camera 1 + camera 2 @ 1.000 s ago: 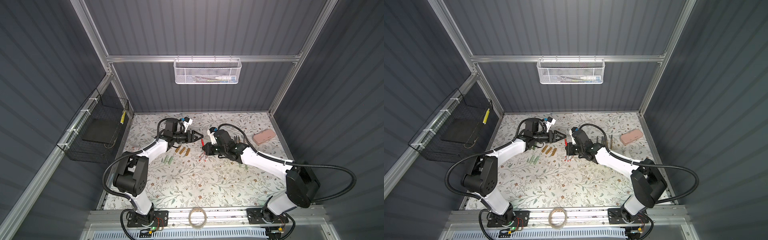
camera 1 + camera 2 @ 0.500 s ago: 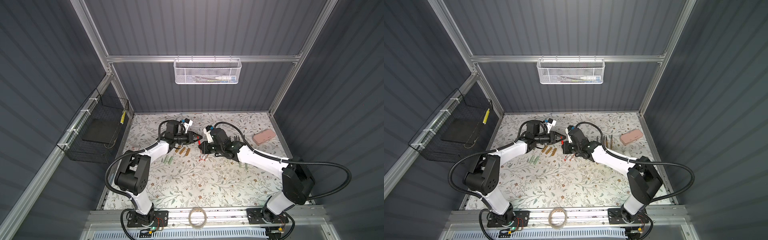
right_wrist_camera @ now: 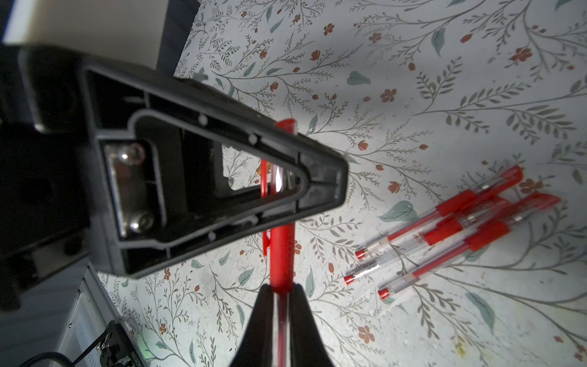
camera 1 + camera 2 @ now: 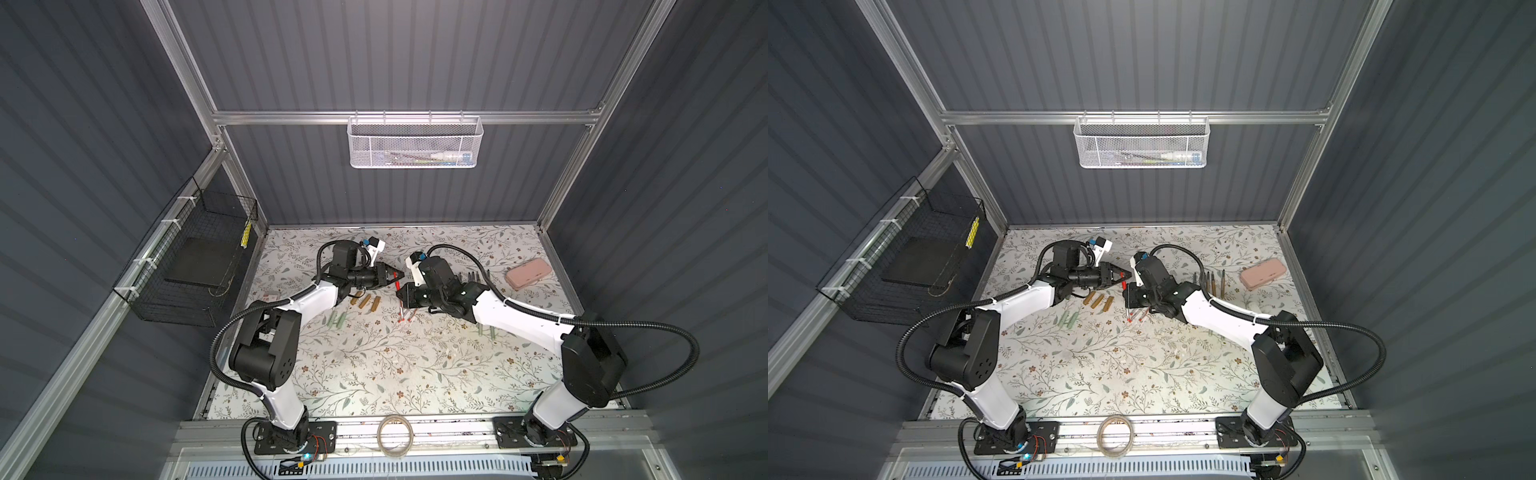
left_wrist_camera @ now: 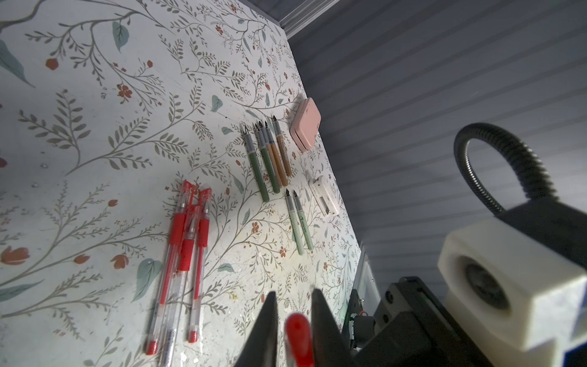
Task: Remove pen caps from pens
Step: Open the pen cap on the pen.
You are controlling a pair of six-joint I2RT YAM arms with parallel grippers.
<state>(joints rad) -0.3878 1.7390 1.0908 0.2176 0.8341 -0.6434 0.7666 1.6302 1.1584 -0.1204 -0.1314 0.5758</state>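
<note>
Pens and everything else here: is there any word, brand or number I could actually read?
Nothing is legible.
Clear pen: printed strip on the barrel, too blurred to read.
Pale green pens: tiny dark print, too small.
Yellow tag on the wire basket: marks too small.

In a top view, pen caps [image 4: 365,302] lie on the table [image 4: 374,374] left of three capped pens [image 4: 405,316]; the case [image 4: 528,273] sits far right.
</note>
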